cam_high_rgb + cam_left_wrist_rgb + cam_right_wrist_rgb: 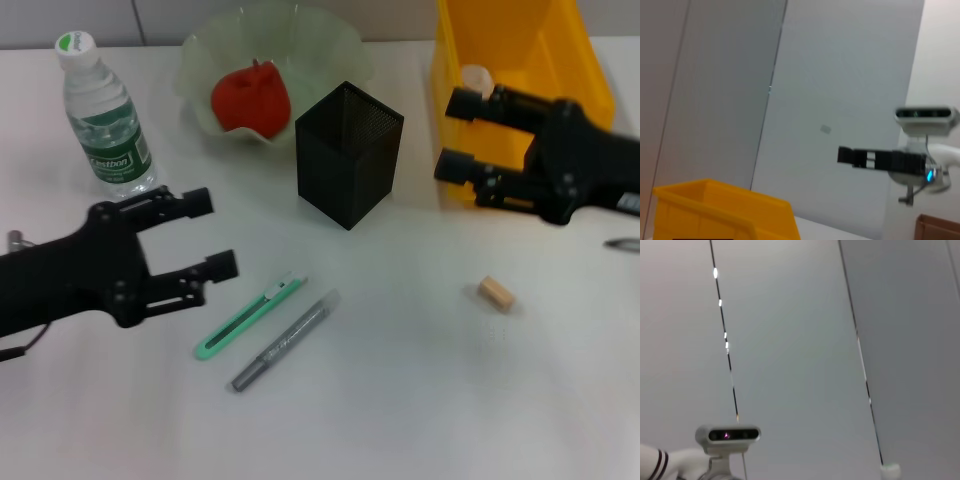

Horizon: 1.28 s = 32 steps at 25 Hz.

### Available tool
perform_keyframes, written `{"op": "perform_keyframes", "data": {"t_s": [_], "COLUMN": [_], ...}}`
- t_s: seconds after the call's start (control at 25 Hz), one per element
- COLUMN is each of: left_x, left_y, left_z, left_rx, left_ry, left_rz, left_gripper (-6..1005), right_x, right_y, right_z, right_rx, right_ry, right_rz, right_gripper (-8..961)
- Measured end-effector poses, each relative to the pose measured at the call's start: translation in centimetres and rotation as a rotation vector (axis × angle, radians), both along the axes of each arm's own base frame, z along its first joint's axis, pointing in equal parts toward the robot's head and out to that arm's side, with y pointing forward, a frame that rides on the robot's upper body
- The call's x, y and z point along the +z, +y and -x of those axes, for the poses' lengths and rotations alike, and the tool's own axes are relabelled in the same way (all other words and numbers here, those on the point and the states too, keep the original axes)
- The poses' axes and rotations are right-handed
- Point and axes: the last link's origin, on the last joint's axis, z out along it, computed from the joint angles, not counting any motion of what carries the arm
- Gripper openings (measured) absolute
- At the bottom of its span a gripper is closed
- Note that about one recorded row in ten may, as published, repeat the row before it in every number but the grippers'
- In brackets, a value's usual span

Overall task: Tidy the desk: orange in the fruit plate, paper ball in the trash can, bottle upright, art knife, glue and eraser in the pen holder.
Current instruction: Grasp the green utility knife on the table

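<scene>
A red round fruit (250, 98) lies in the pale green fruit plate (335, 45) at the back. The bottle (105, 118) stands upright at the back left. The black mesh pen holder (348, 153) stands mid-table. A green art knife (250, 317) and a grey glue stick (285, 340) lie side by side in front of it. The small tan eraser (496, 293) lies to the right. A pale paper ball (478, 77) shows inside the yellow trash can (580, 60). My left gripper (212, 233) is open, above the table left of the knife. My right gripper (453, 135) is open at the can's front edge.
My right arm's cable shows at the head view's right edge. The left wrist view shows the yellow trash can (720, 210) and the other arm's black gripper (880, 159) against a grey wall. The right wrist view shows wall and the other arm's camera.
</scene>
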Motion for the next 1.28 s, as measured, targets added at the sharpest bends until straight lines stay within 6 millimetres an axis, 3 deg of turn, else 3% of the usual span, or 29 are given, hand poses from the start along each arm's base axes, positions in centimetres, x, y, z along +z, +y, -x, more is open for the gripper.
{"op": "perform_keyframes", "data": {"t_s": [0.08,0.16,0.32,0.48,0.56,0.76,1.0,1.28], "left_x": [0.0,-2.2,-3.2,-3.5,-3.7,-3.8,-3.9,-3.9], "left_y": [0.0,0.4,0.9,0.8,0.8,0.7,0.7,0.7], "left_z": [0.0,-1.2,-1.5,-1.1,-0.9,-0.8,-0.6,-0.6], "left_rx": [0.000,-0.028,-0.026,-0.011,0.000,0.007,0.017,0.020], "left_ry": [0.000,-0.002,-0.032,-0.014,-0.003,-0.002,-0.005,-0.007], "left_rz": [0.000,-0.003,0.010,-0.001,-0.002,0.001,-0.001,-0.003], "left_gripper": [772,772,772,772,772,772,772,772], "right_x": [1.0,1.2,1.9,4.7,5.3,4.8,2.1,0.9], "right_y": [0.3,0.2,0.1,1.1,1.7,2.3,3.2,3.7], "right_z": [0.7,1.4,3.7,7.9,8.4,8.7,7.7,6.6], "right_rx": [0.017,0.035,0.037,-0.184,-0.291,-0.406,-0.516,-0.552], "right_ry": [-0.058,-0.105,-0.269,-0.512,-0.657,-0.799,-0.989,-1.007], "right_rz": [0.006,-0.001,-0.008,0.065,0.026,0.028,0.149,0.194], "right_gripper": [730,730,731,731,731,731,731,731]}}
